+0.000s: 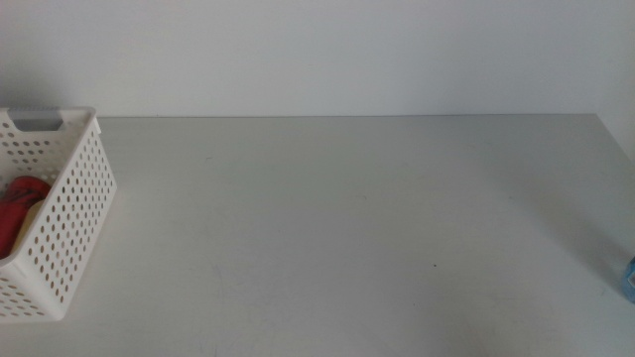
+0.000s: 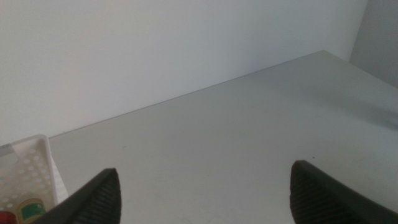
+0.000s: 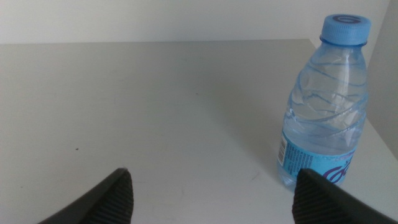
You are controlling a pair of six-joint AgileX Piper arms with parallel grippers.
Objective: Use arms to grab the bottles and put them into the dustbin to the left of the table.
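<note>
At the near edge of my right wrist view, the right gripper [image 3: 211, 193] has its two dark jaws spread wide with nothing between them. Just past the jaw on one side stands the water bottle [image 3: 324, 102], upright on the table [image 3: 155, 106], clear with a blue cap and a blue label low on its body. It is close to the jaw but apart from it, and it sits near the table's edge. In my middle view I get only a sliver of that bottle [image 1: 629, 279] at the right border, low in the picture, and neither arm shows there.

My left gripper [image 2: 205, 193] is likewise wide open and holds nothing, its jaws hanging over bare tabletop [image 2: 236, 124]. Off to its side I can see a corner of the dustbin [image 2: 28, 174], white with round holes, with something red and green showing inside, too cropped for me to name.

Farther out in the middle view, the dustbin [image 1: 69, 208] sits at the left side of the table [image 1: 347, 218], its slot handle toward the back wall. Inside it I make out a red item [image 1: 22, 203] lying against the wall of the basket, with a pale yellowish patch beside it that I cannot identify.
</note>
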